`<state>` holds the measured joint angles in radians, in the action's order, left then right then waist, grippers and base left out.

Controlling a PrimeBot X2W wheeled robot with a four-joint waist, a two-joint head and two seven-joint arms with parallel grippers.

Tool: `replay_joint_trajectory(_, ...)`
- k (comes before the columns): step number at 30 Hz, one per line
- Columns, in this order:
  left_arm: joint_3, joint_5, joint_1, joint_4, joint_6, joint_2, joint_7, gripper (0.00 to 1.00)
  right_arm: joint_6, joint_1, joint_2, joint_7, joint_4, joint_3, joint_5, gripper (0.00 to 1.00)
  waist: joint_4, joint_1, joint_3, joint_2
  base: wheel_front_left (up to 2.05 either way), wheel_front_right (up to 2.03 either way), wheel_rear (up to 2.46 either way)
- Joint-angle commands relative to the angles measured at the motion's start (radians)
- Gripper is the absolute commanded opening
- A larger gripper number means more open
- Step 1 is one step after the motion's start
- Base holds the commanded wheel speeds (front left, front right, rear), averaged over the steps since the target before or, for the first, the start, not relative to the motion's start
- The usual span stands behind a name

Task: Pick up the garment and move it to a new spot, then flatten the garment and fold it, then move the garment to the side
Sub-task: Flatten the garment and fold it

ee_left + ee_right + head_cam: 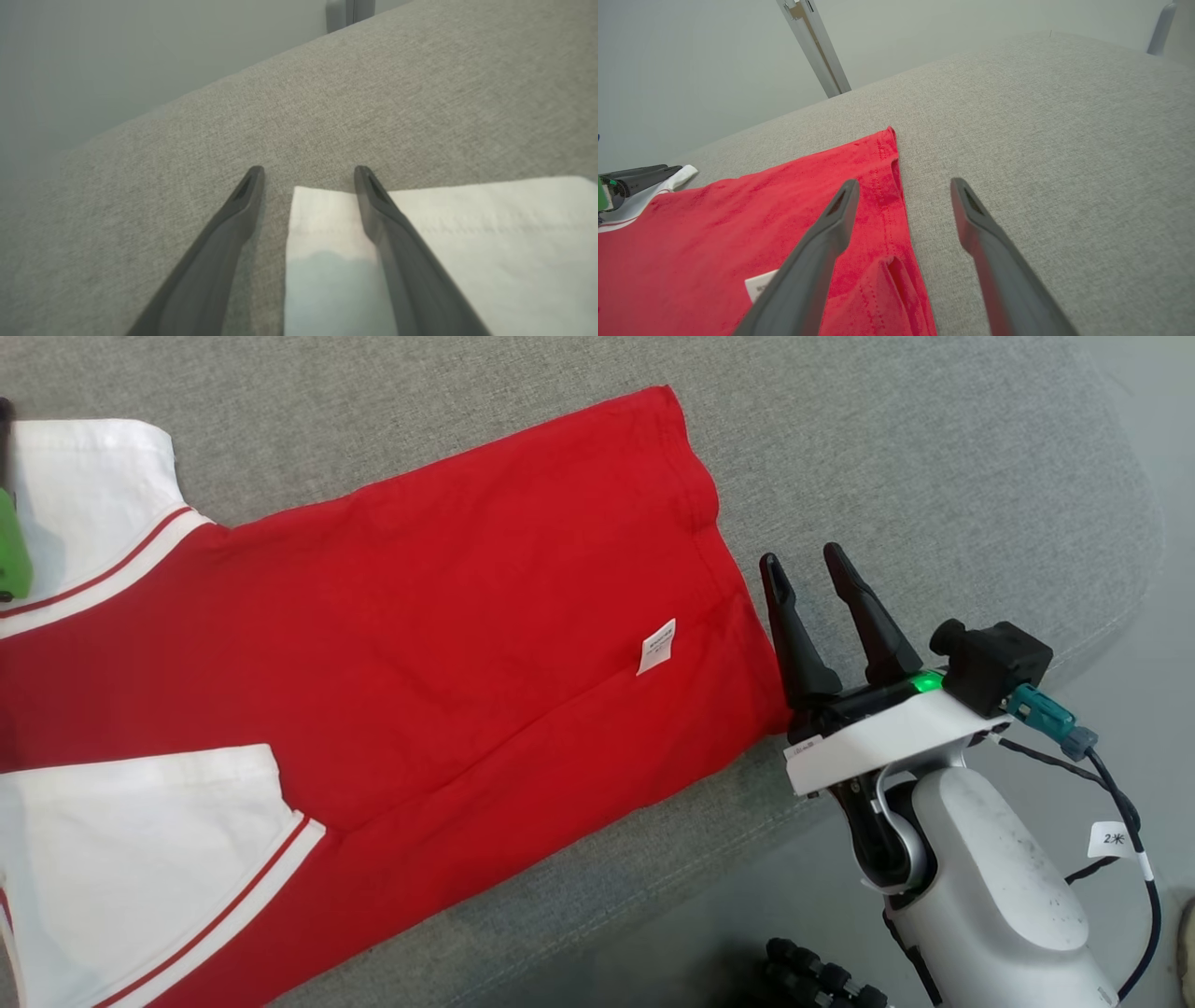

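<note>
Shirt (420, 616) lies flat at the left and middle of the head view. Right gripper (802, 556) and left gripper (309, 170) are wide, holding nothing. Both should pinch the shirt low and together, so the fold stays straight.

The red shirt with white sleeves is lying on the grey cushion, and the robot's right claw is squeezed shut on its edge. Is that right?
Not quite. The right gripper is open, one finger over the red shirt, one over the grey cushion, gripping nothing. The right wrist view shows it. The rest is right.
</note>
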<state>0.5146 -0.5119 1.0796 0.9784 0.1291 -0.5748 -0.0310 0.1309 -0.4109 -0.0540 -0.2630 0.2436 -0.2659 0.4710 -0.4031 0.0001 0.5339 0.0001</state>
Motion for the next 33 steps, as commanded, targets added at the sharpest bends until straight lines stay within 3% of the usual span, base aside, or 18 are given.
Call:
replay_joint_trajectory(1,0.010,-0.010,-0.002,0.019,0.001,0.008,-0.012,0.85,0.000,-0.004,-0.001,-0.004,-0.001,0.005,-0.010,1.00,0.004,-0.0001,-0.002,-0.0001,0.00,0.00,0.00)
replay_joint_trajectory(2,0.017,-0.013,0.001,0.023,0.001,0.009,-0.016,0.61,0.000,-0.003,-0.001,-0.004,0.000,0.006,-0.012,1.00,0.007,-0.0001,-0.003,-0.0001,0.00,0.00,0.00)
replay_joint_trajectory(3,0.024,-0.023,0.002,0.025,0.001,0.013,-0.020,0.49,0.000,-0.002,-0.001,-0.004,0.001,0.006,-0.013,1.00,0.010,-0.0001,-0.005,-0.0001,0.00,0.00,0.00)
replay_joint_trajectory(4,0.032,-0.030,0.002,0.023,0.001,0.018,-0.020,0.56,0.000,-0.001,-0.001,-0.004,0.001,0.006,-0.013,1.00,0.014,-0.0001,-0.008,-0.0001,0.00,0.00,0.00)
replay_joint_trajectory(6,0.044,-0.039,0.009,0.017,0.001,0.014,-0.010,0.91,0.000,0.000,-0.001,-0.004,0.003,0.008,-0.013,1.00,0.020,-0.0001,-0.015,-0.0001,0.00,0.00,0.00)
replay_joint_trajectory(7,0.051,-0.045,0.010,0.016,0.001,0.013,-0.009,1.00,0.000,0.001,-0.001,-0.004,0.005,0.009,-0.014,1.00,0.023,-0.0001,-0.019,-0.0001,0.00,0.00,0.00)
replay_joint_trajectory(16,0.098,-0.097,0.011,0.022,0.001,0.013,-0.019,1.00,0.000,-0.010,0.001,-0.004,0.014,-0.001,-0.013,1.00,0.035,-0.0001,-0.023,-0.0001,0.00,0.00,0.00)
replay_joint_trajectory(17,0.102,-0.104,0.013,0.024,0.001,0.012,-0.025,0.97,0.000,-0.012,0.001,-0.004,0.014,-0.002,-0.011,1.00,0.034,-0.0001,-0.021,-0.0001,0.00,0.00,0.00)
replay_joint_trajectory(18,0.108,-0.109,0.014,0.027,0.001,0.011,-0.030,0.57,0.000,-0.013,0.001,-0.004,0.015,-0.004,-0.010,1.00,0.032,-0.0001,-0.020,-0.0001,0.00,0.00,0.00)
replay_joint_trajectory(20,0.114,-0.127,0.014,0.021,0.001,0.011,-0.023,0.00,0.000,-0.013,0.001,-0.004,0.015,-0.005,-0.010,1.00,0.030,-0.0001,-0.018,-0.0001,0.00,0.00,0.00)
replay_joint_trajectory(27,0.146,-0.150,0.038,0.001,0.001,0.003,0.006,0.00,0.000,-0.050,-0.006,-0.004,0.040,-0.004,-0.018,1.00,0.037,-0.0001,-0.028,-0.0001,0.00,0.00,0.00)
replay_joint_trajectory(33,0.176,-0.165,0.040,-0.001,0.001,0.003,0.024,0.00,0.000,-0.222,-0.014,0.023,0.220,-0.061,0.003,1.00,0.047,-0.0001,-0.041,-0.0001,0.00,0.00,0.00)
